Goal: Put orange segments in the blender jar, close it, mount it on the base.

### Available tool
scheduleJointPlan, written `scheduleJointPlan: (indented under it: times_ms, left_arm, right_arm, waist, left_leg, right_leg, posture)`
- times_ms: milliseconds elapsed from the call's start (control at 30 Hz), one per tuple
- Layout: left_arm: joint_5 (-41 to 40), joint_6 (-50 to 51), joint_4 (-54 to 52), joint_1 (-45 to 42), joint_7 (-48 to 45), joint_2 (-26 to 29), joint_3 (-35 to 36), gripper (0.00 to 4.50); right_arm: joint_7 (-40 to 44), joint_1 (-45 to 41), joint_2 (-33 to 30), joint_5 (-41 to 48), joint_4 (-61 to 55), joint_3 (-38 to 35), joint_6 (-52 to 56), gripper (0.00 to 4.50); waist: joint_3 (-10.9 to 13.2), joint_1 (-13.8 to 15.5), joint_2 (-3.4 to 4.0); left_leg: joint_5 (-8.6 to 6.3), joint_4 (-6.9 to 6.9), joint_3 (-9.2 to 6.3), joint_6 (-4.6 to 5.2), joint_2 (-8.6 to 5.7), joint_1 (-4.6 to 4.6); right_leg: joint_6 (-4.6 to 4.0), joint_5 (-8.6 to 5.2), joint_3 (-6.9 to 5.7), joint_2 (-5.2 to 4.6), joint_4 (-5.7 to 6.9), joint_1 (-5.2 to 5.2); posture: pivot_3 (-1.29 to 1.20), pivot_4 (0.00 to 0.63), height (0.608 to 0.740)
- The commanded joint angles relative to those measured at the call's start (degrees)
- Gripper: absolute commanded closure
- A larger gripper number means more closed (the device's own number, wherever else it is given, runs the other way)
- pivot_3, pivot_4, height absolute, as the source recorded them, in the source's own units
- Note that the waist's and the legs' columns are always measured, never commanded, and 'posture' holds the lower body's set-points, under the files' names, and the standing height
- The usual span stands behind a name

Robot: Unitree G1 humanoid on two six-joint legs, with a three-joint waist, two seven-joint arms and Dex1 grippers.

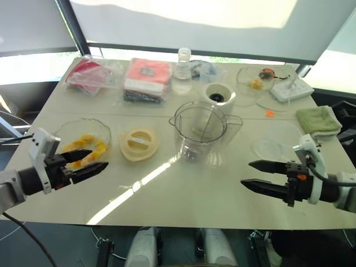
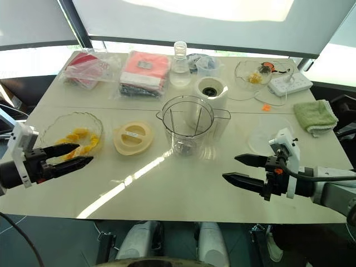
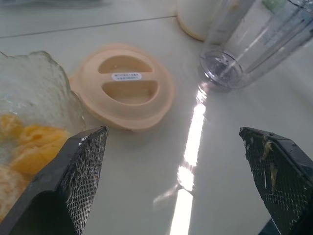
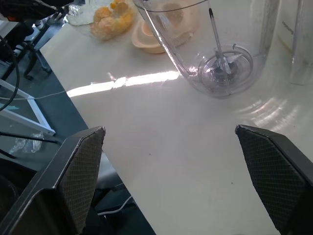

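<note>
The clear blender jar (image 1: 200, 130) stands upright and lidless at the table's middle, its dark blade hub (image 4: 222, 66) showing at the bottom. Its cream lid (image 1: 139, 143) lies flat to its left. Further left, a clear bowl (image 1: 64, 130) holds the orange segments (image 1: 86, 146). The white base (image 1: 218, 94) with its black socket stands just behind the jar. My left gripper (image 1: 99, 158) hovers open by the bowl's near edge, holding nothing. My right gripper (image 1: 246, 173) is open and empty above the table, to the right of the jar and nearer me.
Along the back stand a clear bottle (image 1: 183, 64), red and pink packets (image 1: 147, 78), a bowl with scraps (image 1: 258, 78) and a white power strip (image 1: 292, 89). A green cloth (image 1: 318, 119) and a shallow clear dish (image 1: 275, 146) lie at the right.
</note>
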Motion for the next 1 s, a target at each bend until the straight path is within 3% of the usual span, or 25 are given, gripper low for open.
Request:
scheduleJointPlan:
  times_ms: [33, 733, 1000]
  left_arm:
    - [3.68, -3.51, 0.68, -0.68, 0.60, 0.68, -1.02, 0.02]
    - [2.19, -3.29, -5.09, 1.16, 2.86, -0.23, 1.29, 0.02]
    - [10.03, -9.02, -0.32, 1.93, 1.69, 3.51, 1.67, 0.02]
  right_arm:
    - [-0.83, -0.83, 0.50, 0.75, -1.68, 0.36, -0.67, 0.00]
    - [2.49, -3.33, -2.52, -0.28, 0.74, 2.38, -0.07, 0.00]
    - [2.76, -5.43, -2.00, -1.25, 0.40, 5.13, -0.44, 0.00]
  waist:
    - [0.00, -0.04, 0.00]
    - [-0.02, -0.06, -0.01]
    - [-0.02, -0.07, -0.02]
  left_leg:
    - [0.00, 0.01, 0.01, 0.00, 0.00, 0.00]
    - [0.01, 0.08, -0.03, 0.01, 0.00, 0.06]
    - [0.02, 0.08, -0.04, 0.01, 0.00, 0.07]
  right_leg:
    - [0.00, 0.00, 0.00, 0.00, 0.00, 0.01]
    - [0.01, 0.01, -0.01, 0.03, 0.04, 0.08]
    - [0.02, 0.01, -0.03, 0.10, 0.08, 0.08]
  posture:
    - [0.00, 0.150, 0.740]
    - [0.00, 0.150, 0.740]
    - [0.00, 0.150, 0.740]
